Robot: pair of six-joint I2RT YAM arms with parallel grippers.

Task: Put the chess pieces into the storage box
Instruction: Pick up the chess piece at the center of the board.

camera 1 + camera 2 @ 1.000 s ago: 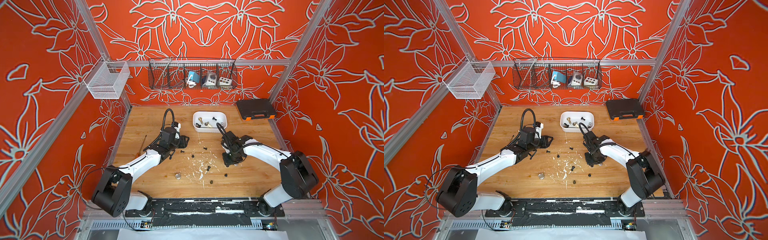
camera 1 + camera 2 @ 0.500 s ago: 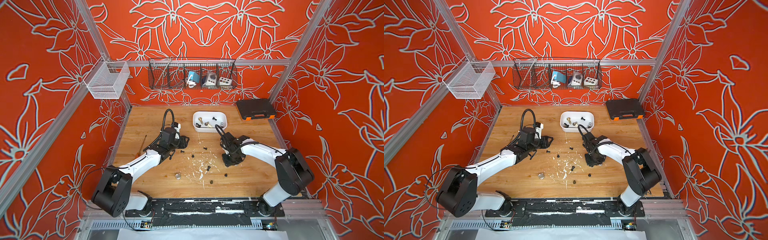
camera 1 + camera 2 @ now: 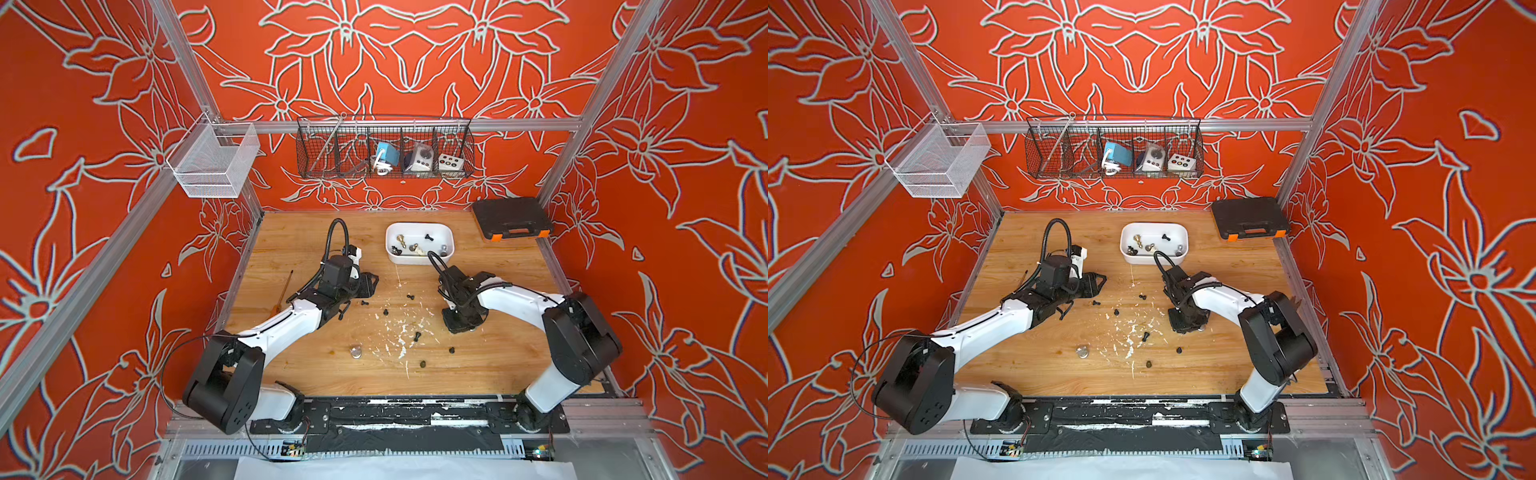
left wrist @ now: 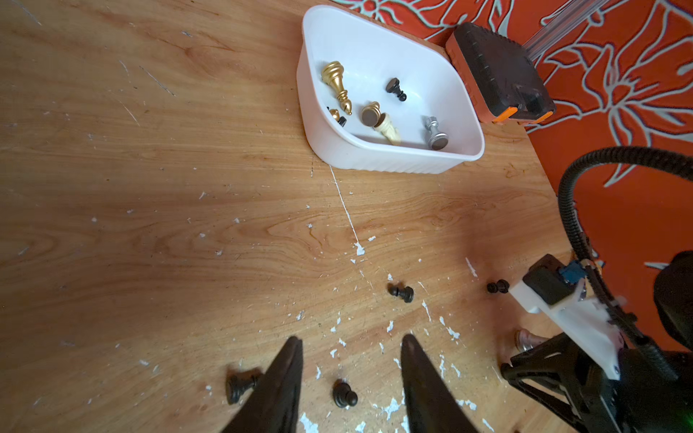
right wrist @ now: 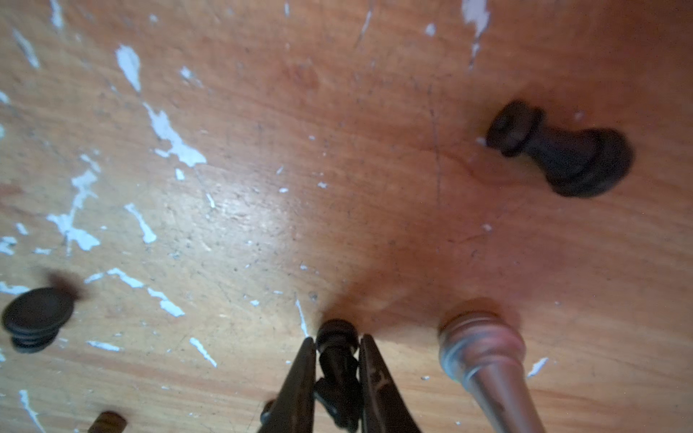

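Orange flower-patterned walls close in a scuffed wooden table flecked with white chips. From above, the right arm hides the right jaws, just toward three o'clock of the table's middle. The blurred wrist view shows them closed on a small black pawn, part of it lost between them. Just beside it a silver piece runs out of frame. The left jaws, near ten o'clock, stand partly open and hold nothing. Only their tips show, with a second pawn lying on the wood beyond the gap. More loose black pawns dot the middle. At twelve o'clock sits the white storage box, holding gold, cream, silver and black chess pieces. A black case fills the two o'clock corner. A thin screwdriver lies at nine o'clock beside the left arm, its handle hard to make out.
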